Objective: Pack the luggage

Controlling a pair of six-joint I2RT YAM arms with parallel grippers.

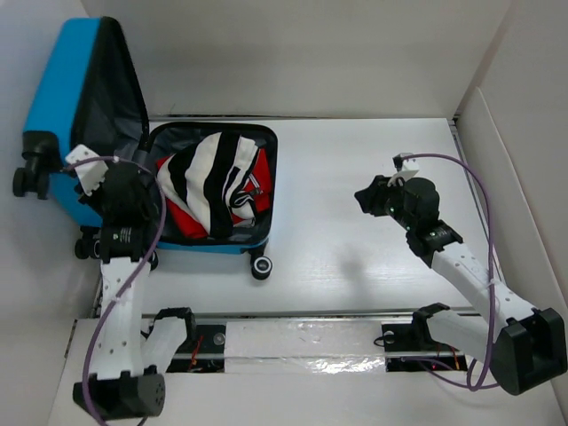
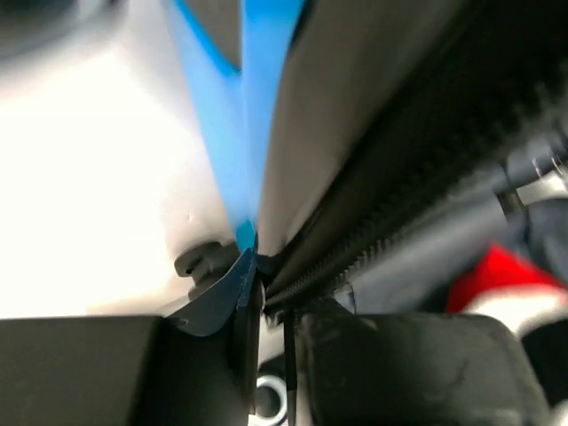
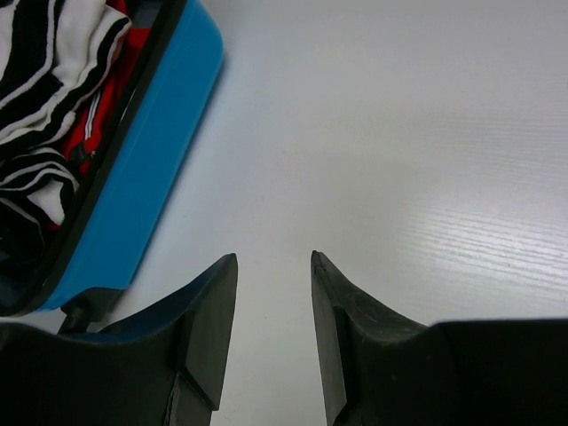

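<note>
Luggage (image 1: 209,246) is seen on the left side of the table (image 1: 337,142). It is open, with its bottom half laid flat and its lid (image 1: 67,84) stood up on the left. Striped and red clothes (image 1: 217,177) are piled in the bottom half.

The shell is judged to be hard and smooth, so it may slip between fingers. It is likely light, because it is small. It may be rolled on its wheels (image 1: 261,268) if it is pushed. The clothes are soft and can be squashed down. The thin rim of the lid is thought to be the best place to hold, as the flat sides are too wide to be gripped.

The left gripper (image 2: 266,297) is closed tight, and the rim of the lid, next to the zip (image 2: 373,257), appears to be pinched between its fingers. The left arm is reached forward toward the lid.

The right gripper (image 3: 273,293) is held half open with nothing in it, above the table and well to the right of the luggage. The right arm is stretched forward and leaned to the left.
</note>
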